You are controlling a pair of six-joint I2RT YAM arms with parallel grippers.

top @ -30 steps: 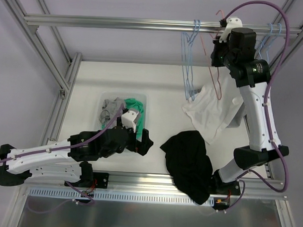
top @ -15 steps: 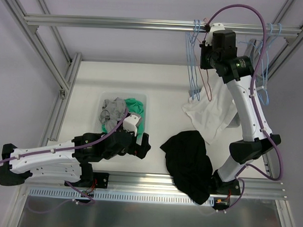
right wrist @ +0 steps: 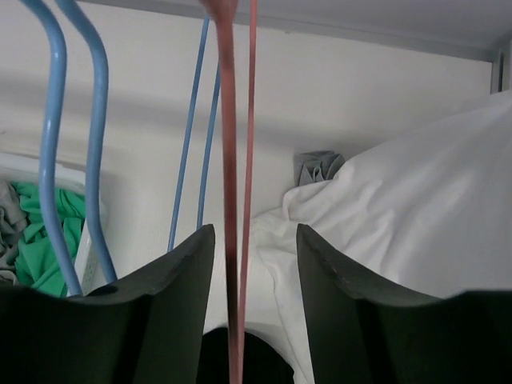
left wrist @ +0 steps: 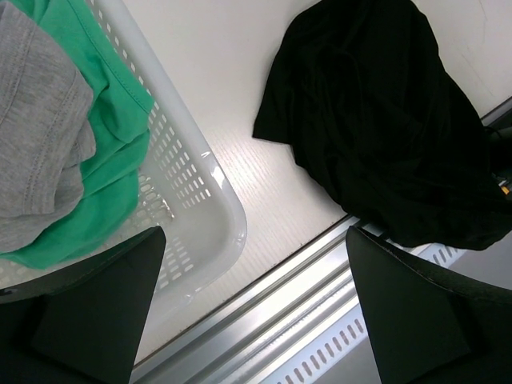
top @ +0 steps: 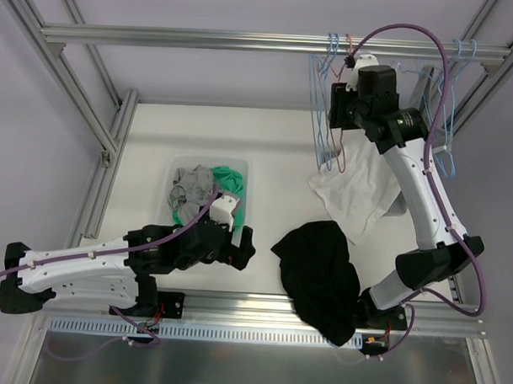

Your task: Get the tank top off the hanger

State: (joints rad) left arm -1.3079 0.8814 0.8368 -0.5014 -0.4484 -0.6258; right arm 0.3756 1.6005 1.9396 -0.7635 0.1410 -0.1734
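The right claw [right wrist: 254, 234] is up at the rail [top: 203, 40], its fingers somewhat apart. The wire of the red hanger [right wrist: 232, 160] runs between them without clearly touching either, and blue hangers [right wrist: 76, 144] are just beside it. The white tank top [top: 358, 191] lies crumpled on the desk [top: 157, 138] below that arm, off the hanger and near a black garment [top: 321, 274]. The left claw [left wrist: 254, 234] is spread wide and empty above a corner of the basket [left wrist: 216, 200].
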